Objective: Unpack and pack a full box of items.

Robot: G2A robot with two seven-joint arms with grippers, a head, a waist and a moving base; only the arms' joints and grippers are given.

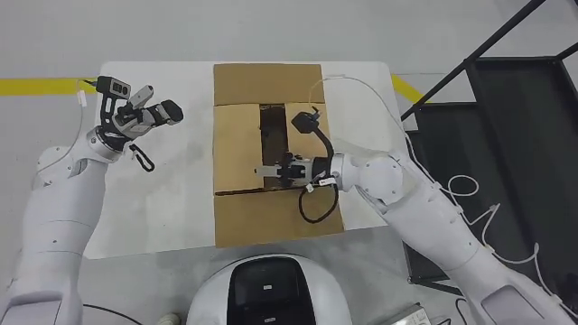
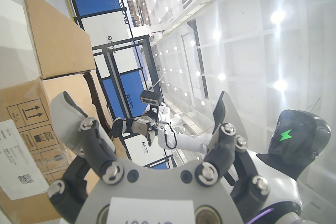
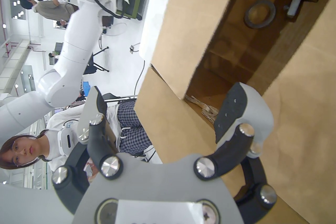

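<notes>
My right pincer [image 3: 162, 114] hangs released over the box [image 1: 237, 144] (a ring [image 3: 260, 13] lies inside); left pincer [image 2: 143, 109], released too, hovers above the bench [image 1: 167, 212].

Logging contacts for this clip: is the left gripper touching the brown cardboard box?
Apart. The top view shows a strip of bare white table between the left gripper and the brown cardboard box.

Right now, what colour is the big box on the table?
Brown, plain cardboard. The box shows best in the top view.
</notes>
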